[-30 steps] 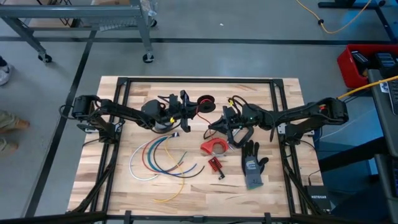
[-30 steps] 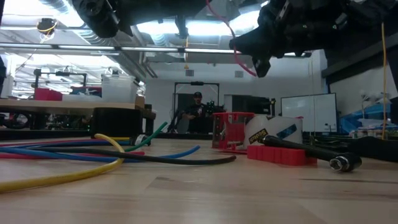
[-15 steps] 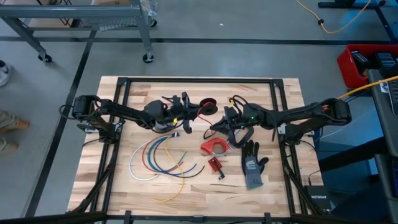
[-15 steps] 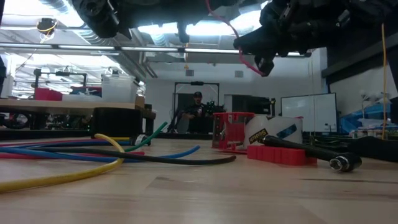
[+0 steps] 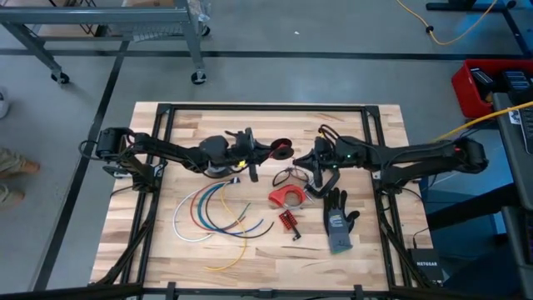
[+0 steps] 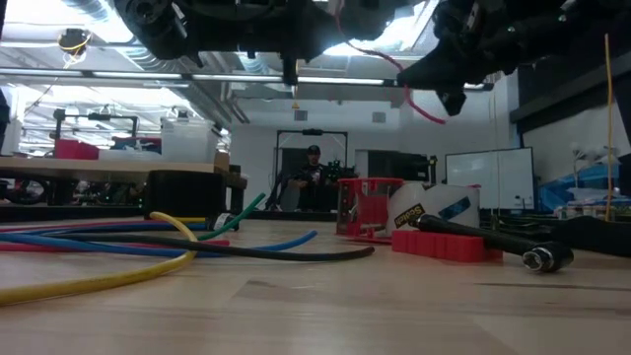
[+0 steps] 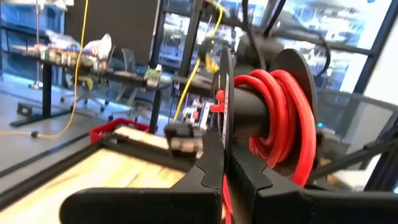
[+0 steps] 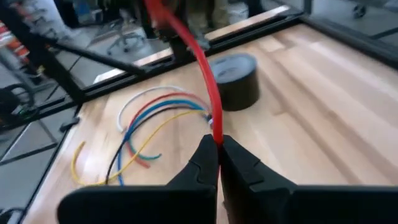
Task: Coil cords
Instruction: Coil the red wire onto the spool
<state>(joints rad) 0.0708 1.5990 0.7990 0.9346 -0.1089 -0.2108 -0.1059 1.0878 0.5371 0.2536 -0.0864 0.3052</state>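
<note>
1. Left gripper (image 7: 222, 180) – jaws pressed onto a black spool (image 7: 283, 118) wound with the red cord (image 8: 200, 59), above the table's (image 5: 375, 250) centre.
2. Right gripper (image 8: 219, 163) – jaws pinching that cord's free length.
3. Advice: keep the cord taut and lay turns side by side.

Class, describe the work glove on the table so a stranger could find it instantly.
Start at the wooden table seen from above. Near the right arm's side lies the glove, flat, just beyond the red tape dispenser. It alone is grey, dark-fingered and hand-shaped.
</note>
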